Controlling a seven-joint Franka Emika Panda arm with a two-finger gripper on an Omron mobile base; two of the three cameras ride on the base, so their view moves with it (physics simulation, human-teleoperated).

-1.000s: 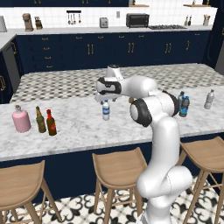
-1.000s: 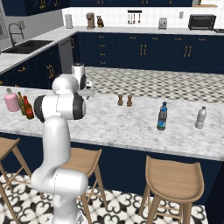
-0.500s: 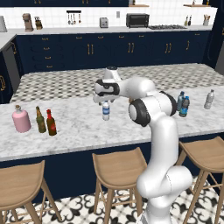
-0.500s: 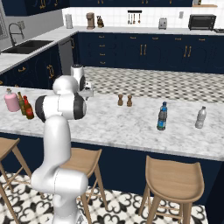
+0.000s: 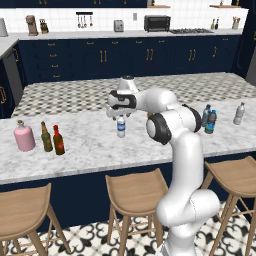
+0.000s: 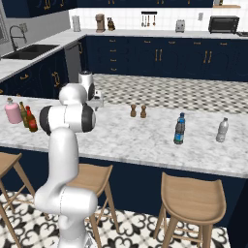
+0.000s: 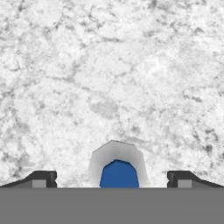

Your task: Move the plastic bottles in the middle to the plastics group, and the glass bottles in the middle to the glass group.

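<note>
White-grey marble counter [image 5: 90, 145] spreads bare on every side of the clear water bottle [image 5: 120, 126], which stands upright, long axis vertical and blue cap up, about midway along the slab and nearer its stool-side edge than its far edge. Directly above the clear water bottle hangs the gripper [image 5: 118, 113], pointing straight down with its jaws spread wide and nothing between them; in the hand view the blue cap [image 7: 118, 174] sits centred between the two dark fingertips [image 7: 40, 178], neither one touching it. Open marble runs left from the clear water bottle to the glass group near that end: a dark red-brown bottle [image 5: 58, 140], an olive-green bottle [image 5: 46, 137] just beside it and a pink flask [image 5: 24, 137] beyond, all upright. To the right of the clear water bottle, past the arm's elbow, the blue-tinted bottles [image 5: 209, 119] stand close together, and a clear grey bottle [image 5: 239, 113] stands further on. Behind the clear water bottle, toward the far edge, two small brown shakers [image 6: 137, 111] stand side by side.
</note>
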